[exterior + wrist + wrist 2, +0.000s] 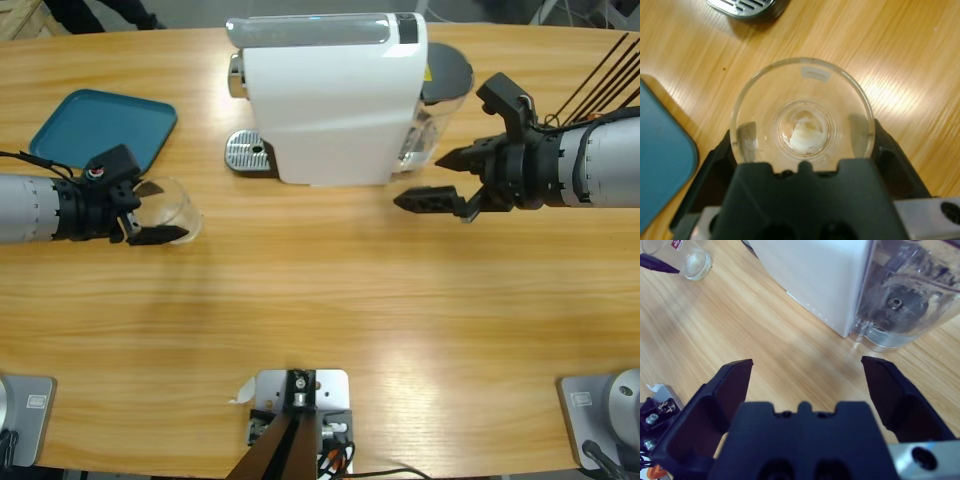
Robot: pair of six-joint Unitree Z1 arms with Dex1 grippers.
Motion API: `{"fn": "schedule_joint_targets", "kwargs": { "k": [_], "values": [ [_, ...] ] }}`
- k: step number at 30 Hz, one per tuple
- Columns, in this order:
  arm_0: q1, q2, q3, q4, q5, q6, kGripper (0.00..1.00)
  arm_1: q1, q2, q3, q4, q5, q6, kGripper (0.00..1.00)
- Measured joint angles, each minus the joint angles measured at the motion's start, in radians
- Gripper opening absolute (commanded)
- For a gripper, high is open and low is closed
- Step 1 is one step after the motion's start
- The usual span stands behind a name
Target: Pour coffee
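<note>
A small clear glass tumbler [172, 208] sits between the jaws of my left gripper [160, 222], which is shut on it at the left of the table. The left wrist view looks into the tumbler's [802, 112] mouth with the left gripper [802, 142] closed around its sides. Only a pale glint shows at the bottom, and no dark coffee is visible. My right gripper [420, 180] stands open and empty by the right side of the white coffee machine [335, 100]. In the right wrist view, the right gripper [806, 362] points at bare wood, with the tumbler [692, 260] far off.
The machine's metal drip tray [250, 152] juts out at its left, and its clear water tank [445, 85] stands on the right, close to my right gripper. A teal tray [100, 130] lies at the back left, just beyond the tumbler.
</note>
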Motion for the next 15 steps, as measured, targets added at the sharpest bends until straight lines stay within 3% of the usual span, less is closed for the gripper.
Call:
{"fn": "schedule_joint_targets", "kwargs": {
  "k": [8, 15],
  "values": [
    [0.182, -0.029, -0.087, -0.007, -0.199, 0.136, 0.434, -0.003, 0.000, 0.000, 0.010, 0.000, 0.000, 0.987],
    [0.207, 0.060, -0.244, -0.001, -0.235, 0.265, 0.439, -0.020, 0.000, -0.005, 0.021, 0.003, 0.000, 0.982]
  ]
}}
